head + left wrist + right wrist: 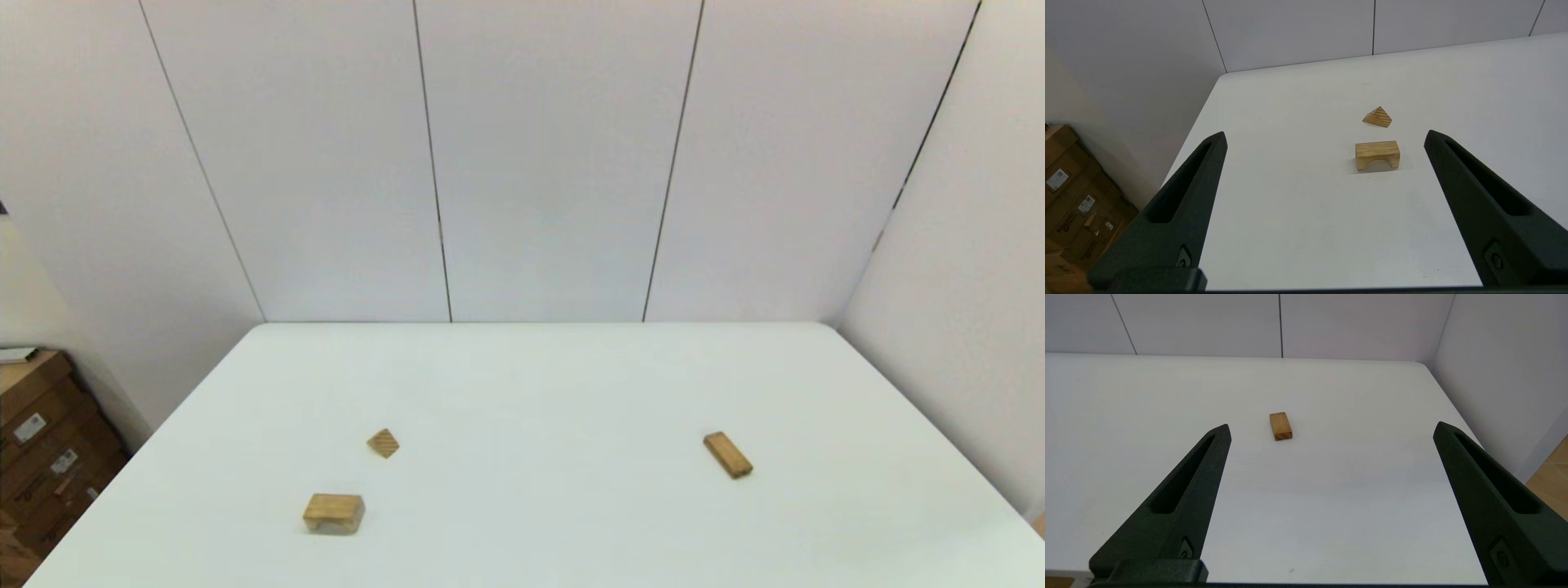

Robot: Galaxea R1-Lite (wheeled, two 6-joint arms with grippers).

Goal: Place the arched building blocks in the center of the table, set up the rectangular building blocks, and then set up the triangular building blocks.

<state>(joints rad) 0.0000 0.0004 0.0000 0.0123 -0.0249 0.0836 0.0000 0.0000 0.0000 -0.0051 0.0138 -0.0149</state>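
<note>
The chunky arched block lies at the front left of the white table, its curved cut-out facing down. Just behind it rests the small striped triangular block. On the right side of the table, the flat rectangular block lies at an angle. Neither arm shows in the head view. My left gripper is open, well short of the arched block, with nothing in it. My right gripper is also open and empty, short of the rectangular block.
Grey panel walls stand behind the table and along its right side. Stacked cardboard boxes sit on the floor past the table's left edge. Wooden floor shows beyond the right edge.
</note>
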